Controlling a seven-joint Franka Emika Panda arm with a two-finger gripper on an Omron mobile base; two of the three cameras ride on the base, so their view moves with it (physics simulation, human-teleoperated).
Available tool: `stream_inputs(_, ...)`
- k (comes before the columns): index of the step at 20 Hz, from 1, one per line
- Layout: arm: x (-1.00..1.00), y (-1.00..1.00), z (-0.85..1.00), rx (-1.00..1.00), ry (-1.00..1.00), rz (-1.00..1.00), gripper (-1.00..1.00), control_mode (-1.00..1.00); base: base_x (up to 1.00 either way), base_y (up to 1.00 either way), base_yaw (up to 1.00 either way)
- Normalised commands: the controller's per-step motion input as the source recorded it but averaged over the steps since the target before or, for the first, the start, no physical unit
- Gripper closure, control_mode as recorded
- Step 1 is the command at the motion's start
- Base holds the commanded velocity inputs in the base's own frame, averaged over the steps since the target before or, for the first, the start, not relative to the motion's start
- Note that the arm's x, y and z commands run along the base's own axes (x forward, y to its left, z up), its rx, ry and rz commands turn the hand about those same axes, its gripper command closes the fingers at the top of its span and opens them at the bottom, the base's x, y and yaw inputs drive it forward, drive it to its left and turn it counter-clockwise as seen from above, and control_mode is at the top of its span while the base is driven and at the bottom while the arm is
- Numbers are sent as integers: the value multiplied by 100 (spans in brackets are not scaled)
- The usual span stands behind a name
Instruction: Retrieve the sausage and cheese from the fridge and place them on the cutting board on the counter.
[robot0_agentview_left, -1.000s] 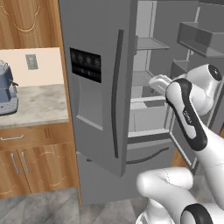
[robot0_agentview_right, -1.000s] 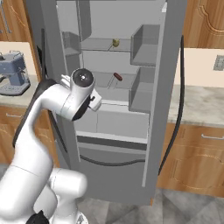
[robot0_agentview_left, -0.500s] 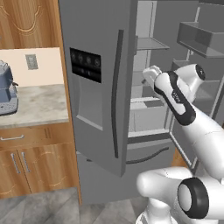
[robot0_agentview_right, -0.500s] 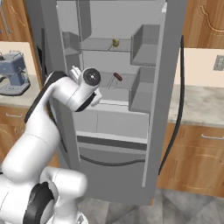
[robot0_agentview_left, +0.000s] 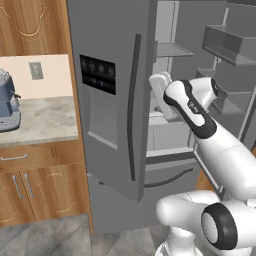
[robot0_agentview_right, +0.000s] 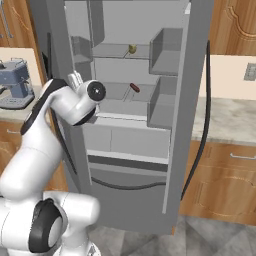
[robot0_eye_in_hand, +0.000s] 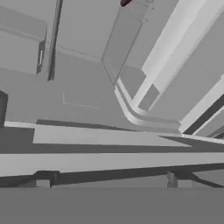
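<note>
Fridge (robot0_agentview_right: 125, 145) — doors open for access. Sausage (robot0_agentview_right: 135, 87) on the middle shelf, cheese (robot0_agentview_right: 132, 48) on the shelf above, both unclaimed. Pincer (robot0_eye_in_hand: 107, 183) spread wide, empty — raised toward an open fridge door, apparently approaching its edge.

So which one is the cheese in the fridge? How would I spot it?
Look inside the open grey fridge, at the upper shelf in the right base view. The cheese is the small yellowish chunk sitting there, near the tall side bin. The other food, the dark red sausage, is long, thin and one shelf lower.
</note>
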Motion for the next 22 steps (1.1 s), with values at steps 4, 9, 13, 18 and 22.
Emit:
stream_inputs(4, -5, 40, 16, 22, 3, 1, -100, -100, 0, 0, 0)
stream_inputs(9, -82, 55, 22, 17, 1, 5, -100, -100, 0, 0, 0)
stream_inputs(13, -81, 73, 14, 12, 0, 6, -100, -100, 0, 0, 0)
stream_inputs(18, -11, 99, 5, 3, 1, 4, -100, -100, 0, 0, 0)
stream_inputs(22, 3, 100, 6, 0, 5, 4, -100, -100, 0, 0, 0)
